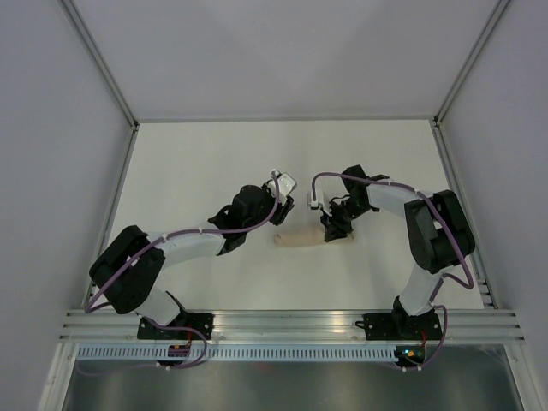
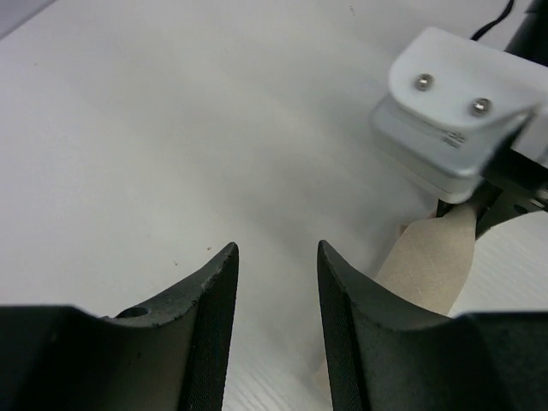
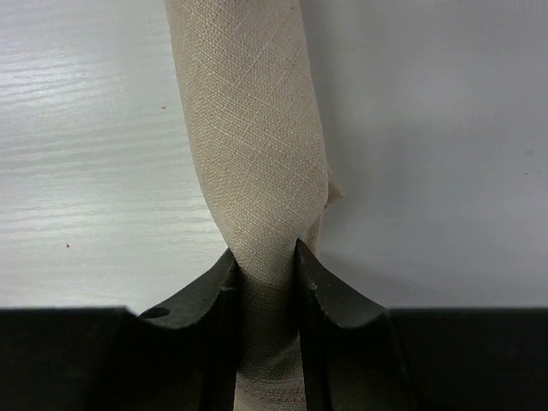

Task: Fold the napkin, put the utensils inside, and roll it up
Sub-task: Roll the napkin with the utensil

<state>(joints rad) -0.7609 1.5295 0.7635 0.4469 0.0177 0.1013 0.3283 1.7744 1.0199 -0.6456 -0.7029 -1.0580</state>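
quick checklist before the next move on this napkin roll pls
1. Is the napkin rolled into a tube: ok.
2. Are the right fingers clamped on its end: ok.
3. Are the left fingers open with nothing between them: ok.
4. Are the utensils inside the roll: cannot tell, none are showing.
5. Is the loose edge tucked in: not ok, a small flap sticks out on one side.

Empty, wide-set left pincer (image 2: pixel 276 255); right pincer (image 3: pixel 264 255) tight around the napkin (image 3: pixel 248 128).
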